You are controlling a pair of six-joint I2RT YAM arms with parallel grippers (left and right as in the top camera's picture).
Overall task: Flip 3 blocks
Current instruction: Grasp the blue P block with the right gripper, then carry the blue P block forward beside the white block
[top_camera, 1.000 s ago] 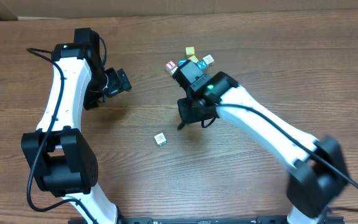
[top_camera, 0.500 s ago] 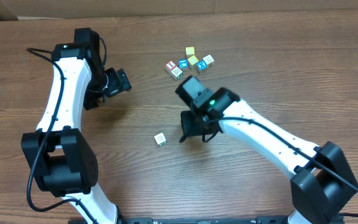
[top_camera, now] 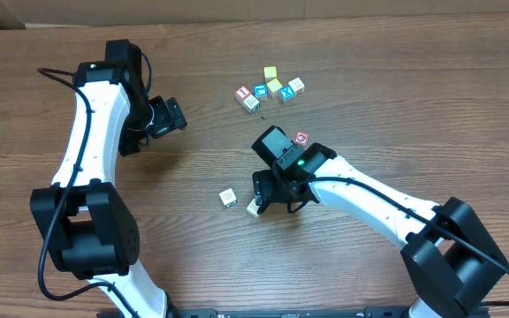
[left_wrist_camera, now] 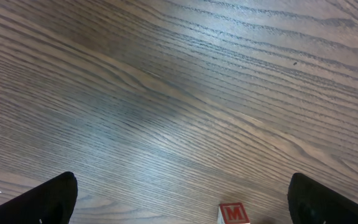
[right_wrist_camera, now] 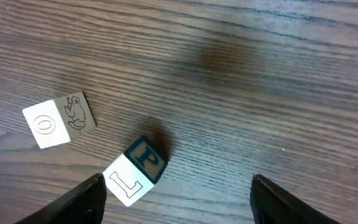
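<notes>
1. Right gripper point(right_wrist_camera: 178, 182): jaws spread, nothing held, low over the wooden table point(top_camera: 369, 71), centre of the overhead view.
2. Teal-P cube point(right_wrist_camera: 135, 171): an L on the adjoining pale face. It lies on the table at lower centre-left of the right wrist view, just beside the lower-left finger; contact not discernible.
3. Pale cube point(right_wrist_camera: 58, 120): O and frog outline, left of that view, apart from the teal-P cube.
4. Red-ring cube point(top_camera: 301, 138): right of centre overhead, beside the right arm.
5. Left gripper point(left_wrist_camera: 182, 186): jaws wide apart, empty, upper left overhead.
6. Red M cube point(left_wrist_camera: 234, 213): bottom edge of the left wrist view.
7. Cluster of letter cubes point(top_camera: 270, 88): upper centre overhead.
</notes>
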